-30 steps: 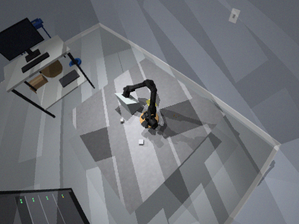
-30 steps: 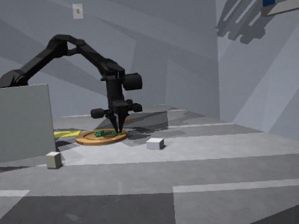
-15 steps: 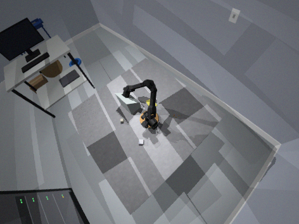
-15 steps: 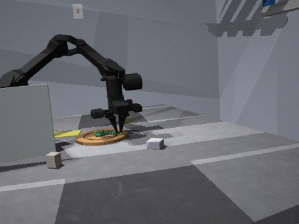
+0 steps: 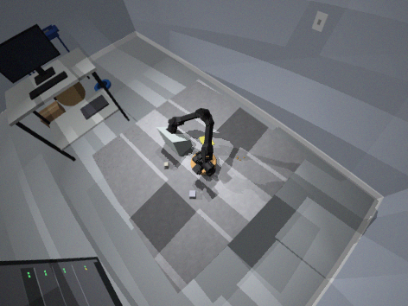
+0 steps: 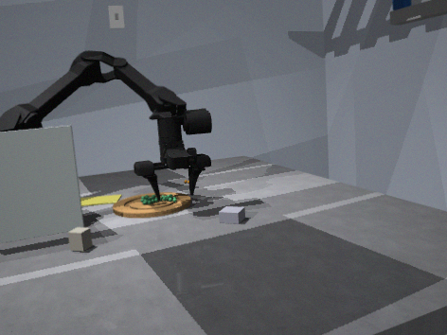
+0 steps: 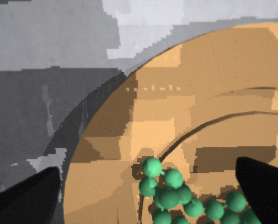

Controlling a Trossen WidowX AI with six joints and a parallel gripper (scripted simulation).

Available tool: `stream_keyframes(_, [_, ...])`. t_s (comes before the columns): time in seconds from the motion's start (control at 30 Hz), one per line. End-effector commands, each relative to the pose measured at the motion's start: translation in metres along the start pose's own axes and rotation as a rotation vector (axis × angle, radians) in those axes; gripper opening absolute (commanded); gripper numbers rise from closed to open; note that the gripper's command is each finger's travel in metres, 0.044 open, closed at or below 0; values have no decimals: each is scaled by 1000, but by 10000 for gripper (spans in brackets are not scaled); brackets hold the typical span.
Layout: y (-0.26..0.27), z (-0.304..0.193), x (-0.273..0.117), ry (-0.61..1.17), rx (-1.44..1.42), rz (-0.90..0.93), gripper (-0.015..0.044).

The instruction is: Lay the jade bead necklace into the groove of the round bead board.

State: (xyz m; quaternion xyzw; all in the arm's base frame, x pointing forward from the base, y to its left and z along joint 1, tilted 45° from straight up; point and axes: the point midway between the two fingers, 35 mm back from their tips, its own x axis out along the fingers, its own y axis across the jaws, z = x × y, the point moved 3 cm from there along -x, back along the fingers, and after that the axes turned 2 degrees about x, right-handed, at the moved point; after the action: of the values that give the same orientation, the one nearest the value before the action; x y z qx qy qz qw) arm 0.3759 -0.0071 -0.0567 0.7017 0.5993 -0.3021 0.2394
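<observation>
Jade bead necklace (image 6: 168, 198) (image 7: 168, 198) is lying bunched on the round bead board (image 6: 125, 211) (image 7: 102, 187), probably b/c it's been let go in a heap rather than laid round. In the wrist view some beads are sitting by the curved groove line, others are clumping on top of each other; whether any are properly seated I can't tell.

Hand (image 5: 205, 168) (image 6: 175, 197) (image 7: 148, 170) is standing wide w/ nothing gripped, fingers pointing down over the board – one tip near the beads, the other out by the rim. That spread is presumably for freeing the beads w/o dragging them, or for taking a fresh bite. The arm (image 5: 208, 130) (image 6: 137, 83) is arching high and coming down steeply, which should be keeping its links off the board.

Board is lying flat, so the groove is facing up, ready to take the string. Further out, a yellow sheet (image 5: 203, 137) (image 6: 100, 200) is lying just beyond it, a pale upright panel (image 5: 173, 136) (image 6: 38, 185) is standing to one side, and a lilac block (image 5: 192, 194) (image 6: 232, 215) and a beige cube (image 5: 166, 165) (image 6: 80, 239) are resting apart on the worktop (image 5: 186, 256) (image 6: 284, 271) – prob. not needed.

Job's looking part-done: the loop is still wanting spreading along the groove. Main risk, imo – a fingertip snagging the clump and pulling beads out.
</observation>
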Motion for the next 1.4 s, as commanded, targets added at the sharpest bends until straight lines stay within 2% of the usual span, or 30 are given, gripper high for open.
stream_keyframes(0.0, [0,0,-3,1,-4,1,440])
stream_keyframes(0.7, [0,0,-8,2,-6,1,440])
stream_keyframes(0.73, [0,0,-8,2,-21,1,414])
stream_keyframes(0.8, [-2,-3,-11,2,-137,1,380])
stream_keyframes(1.1, [-22,-23,-30,2,-950,1,380])
stream_keyframes(1.37, [-24,-24,-32,2,-1009,1,380])
